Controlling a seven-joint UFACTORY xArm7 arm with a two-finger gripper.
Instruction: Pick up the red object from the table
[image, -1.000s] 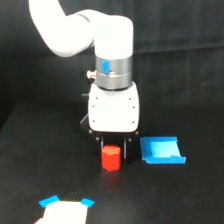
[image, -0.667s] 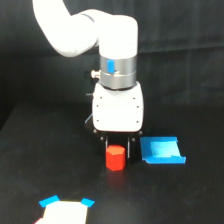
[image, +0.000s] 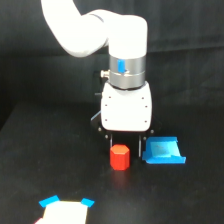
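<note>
The red object (image: 120, 157) is a small orange-red stubby block standing on the black table (image: 45, 165). My gripper (image: 126, 146) hangs straight down right over it from the white arm. Its dark fingers (image: 111, 143) reach down behind the block's top, one at the block's left edge and one to its right near the blue piece. The jaws stand apart, wider than the block, which sits nearer the left finger. I cannot tell whether that finger touches the block. The fingertips are partly hidden behind the block.
A flat bright-blue tray-like piece (image: 164, 151) lies just to the exterior view's right of the block, close to the right finger. A white piece with blue corners (image: 65, 209) lies at the bottom edge, left of centre.
The gripper has moved toward the exterior view's right. The red block has shifted the same way with it, closer to the blue piece, which has stayed put.
</note>
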